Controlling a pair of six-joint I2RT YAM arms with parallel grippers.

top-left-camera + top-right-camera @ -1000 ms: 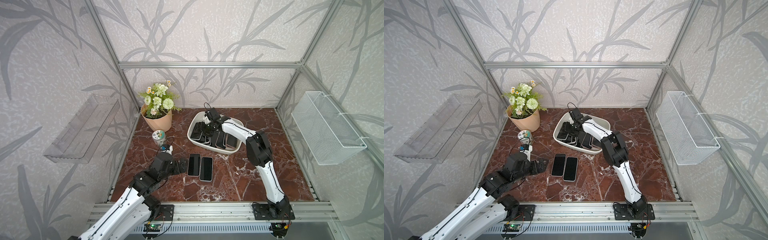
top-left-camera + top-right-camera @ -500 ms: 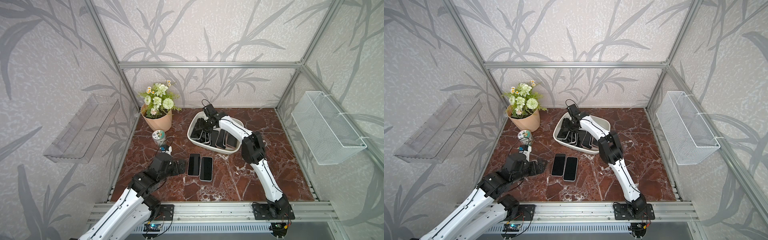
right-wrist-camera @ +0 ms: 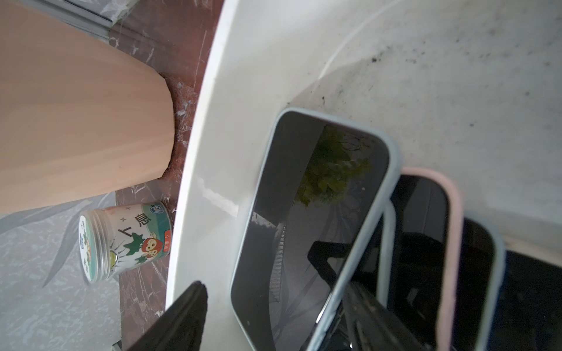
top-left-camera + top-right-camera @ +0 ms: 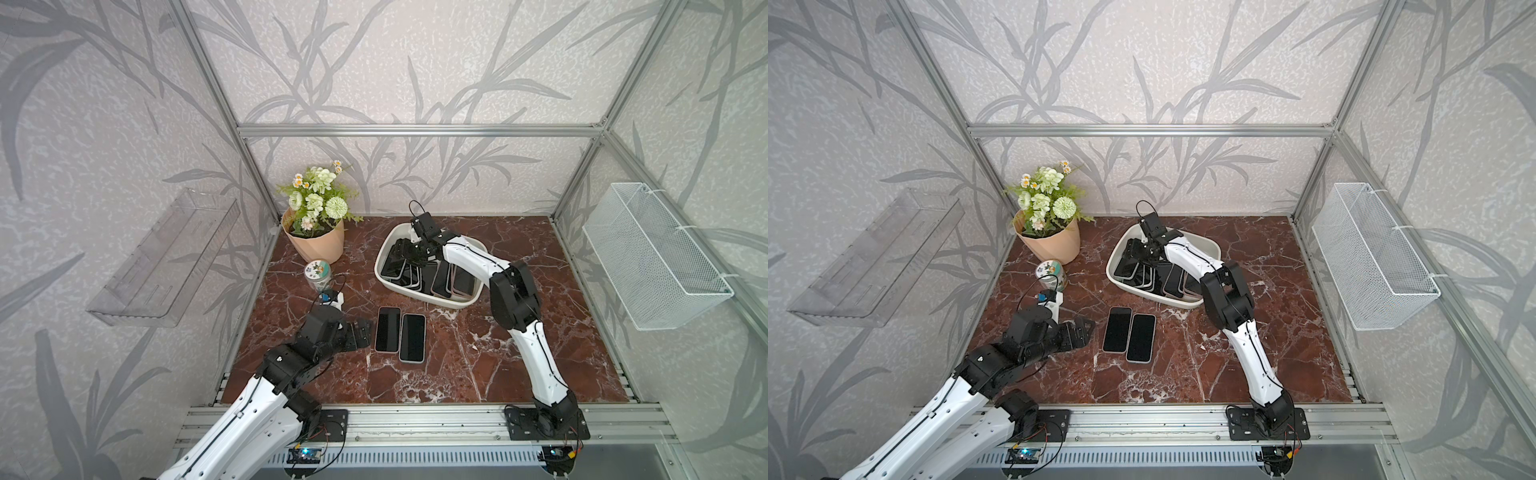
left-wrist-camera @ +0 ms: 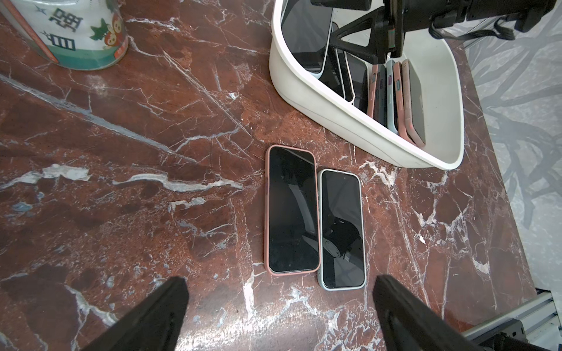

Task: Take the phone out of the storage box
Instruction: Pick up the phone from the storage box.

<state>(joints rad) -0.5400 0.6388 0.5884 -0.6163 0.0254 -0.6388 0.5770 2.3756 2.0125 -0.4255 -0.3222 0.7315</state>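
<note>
The off-white storage box point(image 4: 432, 300) point(image 4: 1142, 293) stands at the back middle of the marble table and holds several phones on edge. My right gripper point(image 4: 409, 253) point(image 4: 1142, 251) reaches down into its left end. In the right wrist view my right gripper point(image 3: 275, 285) is open astride a light-blue-cased phone point(image 3: 310, 212): one finger point(image 3: 182, 316) is by the box wall point(image 3: 231, 121), the other point(image 3: 374, 316) sits behind the phone. My left gripper point(image 4: 361, 334) point(image 5: 278, 282) is open and empty, held well above the table beside two phones lying flat, one pink-cased point(image 5: 292, 209) and one pale blue point(image 5: 342, 228).
A flower pot point(image 4: 316, 241) and a small printed jar point(image 4: 317, 275) stand left of the box. A clear plastic tray point(image 4: 166, 257) hangs on the left wall and a white wire basket point(image 4: 652, 257) on the right wall.
My right gripper has shifted a little toward the back left end of the box and its jaws have widened slightly. The left arm has hardly moved.
</note>
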